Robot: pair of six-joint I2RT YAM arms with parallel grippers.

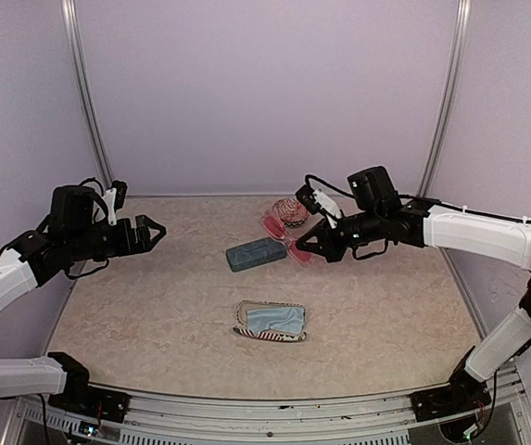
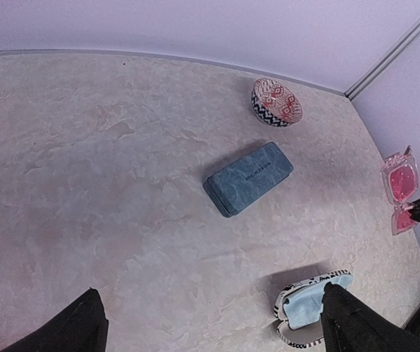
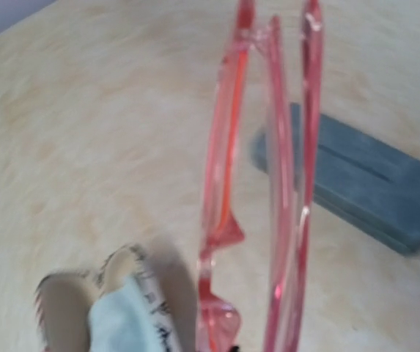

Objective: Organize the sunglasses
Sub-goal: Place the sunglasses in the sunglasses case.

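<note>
- The pink sunglasses (image 3: 268, 183) look to me like translucent, glossy plastic, smooth, with bright glints along the frame.
- The blue-teal case (image 2: 248, 178) reads as matt, with a faint mottled grain.
- I take the pouch (image 2: 290, 336) for printed black-and-white fabric, with a soft pale blue cloth (image 2: 308, 301) in its mouth.
- The table (image 2: 85, 183) looks matt and beige, marbled like stone.
- The white arm shells (image 1: 483, 232) look like smooth plastic with a slight sheen.

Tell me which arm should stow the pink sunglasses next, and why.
Right. The right gripper has its jaws closed on the pink sunglasses, close to the blue case. The left gripper hangs open and empty, far left of every item.
</note>
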